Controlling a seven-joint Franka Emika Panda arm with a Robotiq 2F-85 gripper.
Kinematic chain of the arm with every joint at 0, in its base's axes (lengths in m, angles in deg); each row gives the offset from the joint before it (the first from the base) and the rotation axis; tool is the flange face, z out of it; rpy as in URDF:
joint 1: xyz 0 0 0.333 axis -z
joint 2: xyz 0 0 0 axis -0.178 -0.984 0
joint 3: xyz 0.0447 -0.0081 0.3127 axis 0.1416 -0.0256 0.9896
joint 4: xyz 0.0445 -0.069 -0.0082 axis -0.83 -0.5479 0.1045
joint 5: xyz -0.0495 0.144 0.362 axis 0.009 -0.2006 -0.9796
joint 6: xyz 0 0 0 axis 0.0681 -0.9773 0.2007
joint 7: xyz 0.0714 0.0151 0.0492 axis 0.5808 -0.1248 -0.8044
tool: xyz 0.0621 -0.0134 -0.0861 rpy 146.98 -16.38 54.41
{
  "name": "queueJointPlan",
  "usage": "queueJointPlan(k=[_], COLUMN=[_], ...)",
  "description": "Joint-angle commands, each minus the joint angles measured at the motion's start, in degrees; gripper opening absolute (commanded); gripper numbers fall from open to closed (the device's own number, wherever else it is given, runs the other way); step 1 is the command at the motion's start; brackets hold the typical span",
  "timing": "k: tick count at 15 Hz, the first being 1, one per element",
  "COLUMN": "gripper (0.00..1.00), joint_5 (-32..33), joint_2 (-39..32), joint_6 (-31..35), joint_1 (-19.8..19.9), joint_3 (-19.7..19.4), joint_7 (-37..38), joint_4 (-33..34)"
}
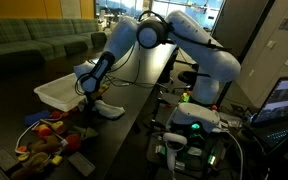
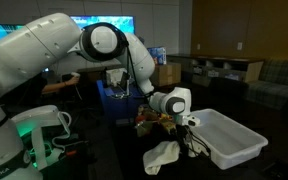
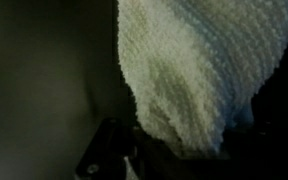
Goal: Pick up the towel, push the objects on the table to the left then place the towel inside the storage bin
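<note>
Clamps small whitish-grey cloth towel (image 2: 164,153) between closed fingers of gripper (image 2: 188,132), cloth sagging onto long black table (image 1: 134,100). Bends down from raised elbow, wrist beside shallow translucent white plastic storage bin (image 2: 229,140), heap of small colourful objects (image 2: 152,121) behind.

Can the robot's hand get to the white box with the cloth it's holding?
Probably yes. The gripper is shut on the towel right beside the storage bin. Nothing shows between them, and the bin's top is open.
</note>
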Motion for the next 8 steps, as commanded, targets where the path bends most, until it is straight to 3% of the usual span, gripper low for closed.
queueJointPlan(k=[1, 8], gripper=[0.1, 0.1], joint_5=[2.03, 5.55], joint_2=[-4.76, -7.11], joint_6=[1.1, 2.19], joint_1=[-2.79, -9.25], joint_3=[0.51, 0.93], joint_7=[-0.03, 0.48], joint_4=[6.36, 10.89])
